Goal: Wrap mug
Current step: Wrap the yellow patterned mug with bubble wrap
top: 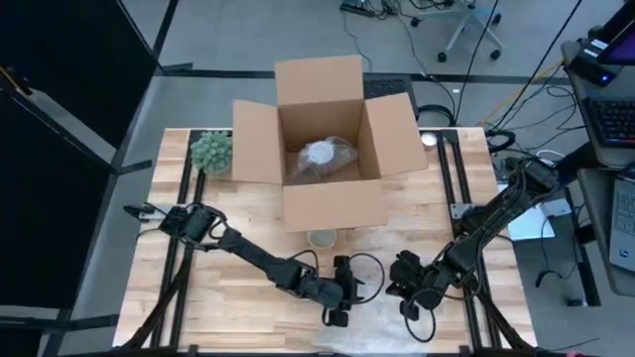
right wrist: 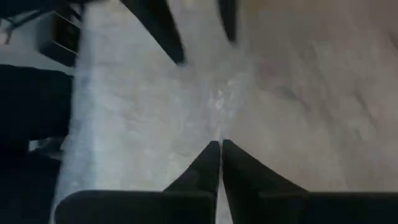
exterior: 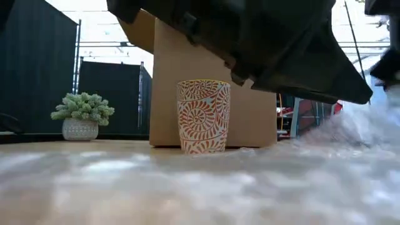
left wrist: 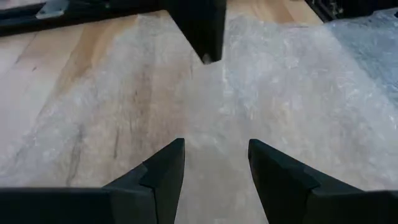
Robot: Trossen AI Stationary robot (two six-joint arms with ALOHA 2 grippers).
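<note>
High view: wrap [top: 372, 297] is being handled near the table's [top: 198, 297] front edge, left pincer [left wrist: 214, 168] wide, right pincer [right wrist: 221, 163] pinched on it; next, mug [top: 321, 239] must be fetched.

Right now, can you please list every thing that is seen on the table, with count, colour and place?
mug: one, white with orange-red swirls, upright just before the box
cardboard box: one, brown, flaps open, table's far middle, a clear-wrapped bundle inside
potted plant: one, pale green, far left beside the box
bubble wrap: one clear sheet, flat on the near table under both grippers
table: one, light wood
left gripper: open, over the wrap, near middle
right gripper: shut, low on the wrap, near right
</note>
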